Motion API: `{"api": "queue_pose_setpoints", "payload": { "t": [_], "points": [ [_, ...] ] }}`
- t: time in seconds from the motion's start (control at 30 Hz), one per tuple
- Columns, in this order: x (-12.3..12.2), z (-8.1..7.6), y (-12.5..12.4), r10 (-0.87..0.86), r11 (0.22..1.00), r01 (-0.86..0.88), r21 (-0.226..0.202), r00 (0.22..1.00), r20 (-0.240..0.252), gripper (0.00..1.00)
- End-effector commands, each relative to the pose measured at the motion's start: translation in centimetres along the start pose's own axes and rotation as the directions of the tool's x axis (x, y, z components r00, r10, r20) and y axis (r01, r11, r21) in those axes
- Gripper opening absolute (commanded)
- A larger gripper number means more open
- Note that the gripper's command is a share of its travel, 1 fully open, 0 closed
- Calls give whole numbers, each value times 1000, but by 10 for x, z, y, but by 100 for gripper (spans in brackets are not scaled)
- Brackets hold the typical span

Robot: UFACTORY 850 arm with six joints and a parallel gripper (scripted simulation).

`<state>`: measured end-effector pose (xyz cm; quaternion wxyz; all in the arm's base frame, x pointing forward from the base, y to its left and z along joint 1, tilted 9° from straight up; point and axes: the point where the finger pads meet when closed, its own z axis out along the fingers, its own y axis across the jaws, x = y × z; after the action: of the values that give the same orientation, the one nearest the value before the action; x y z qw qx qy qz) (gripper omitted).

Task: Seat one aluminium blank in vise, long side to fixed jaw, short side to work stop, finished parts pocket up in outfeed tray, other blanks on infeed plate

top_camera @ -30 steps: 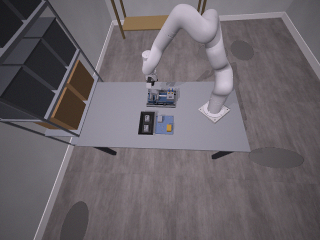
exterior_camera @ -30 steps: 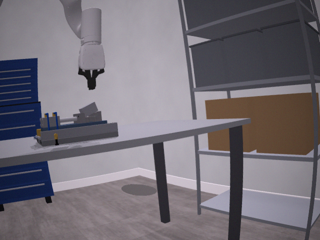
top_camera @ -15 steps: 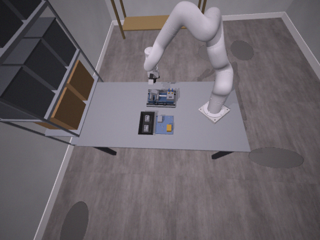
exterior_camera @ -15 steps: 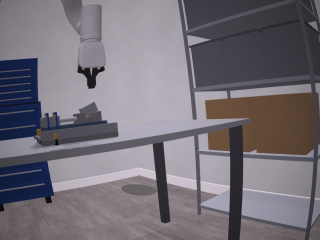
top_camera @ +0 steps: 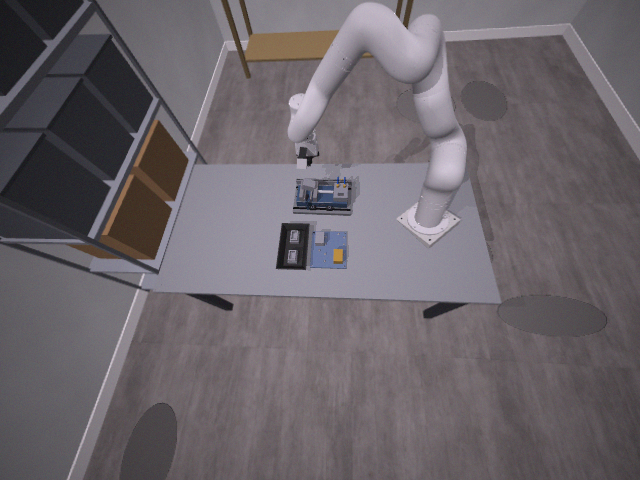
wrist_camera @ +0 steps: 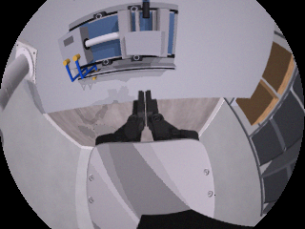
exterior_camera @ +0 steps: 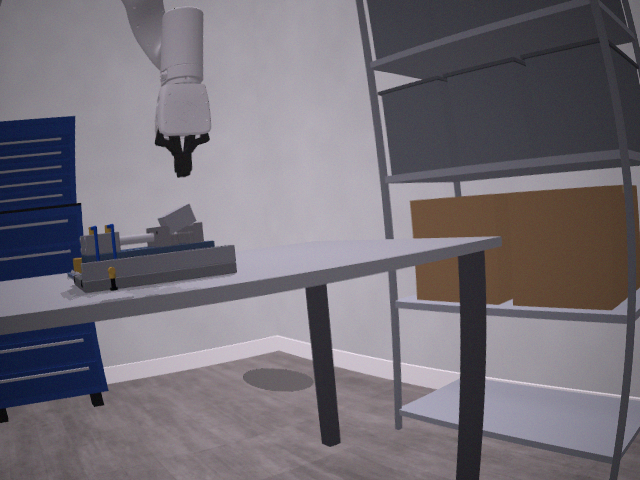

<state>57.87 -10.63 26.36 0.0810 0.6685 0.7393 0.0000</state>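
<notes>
My gripper is shut and empty, hanging well above the table just past the vise's far side; it also shows in the overhead view and the wrist view. The vise stands mid-table, with blue hoses on one end block. A grey aluminium blank lies tilted on top of the vise at the hose-free end, not flat in the opening. The black outfeed tray holds two finished parts. The blue infeed plate carries an aluminium blank and a brass blank.
The arm's base is bolted at the table's right. A grey shelf rack with brown boxes stands off the table's left end. A blue drawer cabinet stands behind the table.
</notes>
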Motion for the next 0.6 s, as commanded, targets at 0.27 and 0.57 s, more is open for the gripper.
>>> {"api": "queue_pose_setpoints", "payload": {
  "t": [0.27, 0.57],
  "points": [
    [0, -1, 1, 0, 1000, 0, -2, 1000, 0, 0],
    [8, -1, 2, 184, 983, -184, -2, 983, 0, 0]
  ]
}}
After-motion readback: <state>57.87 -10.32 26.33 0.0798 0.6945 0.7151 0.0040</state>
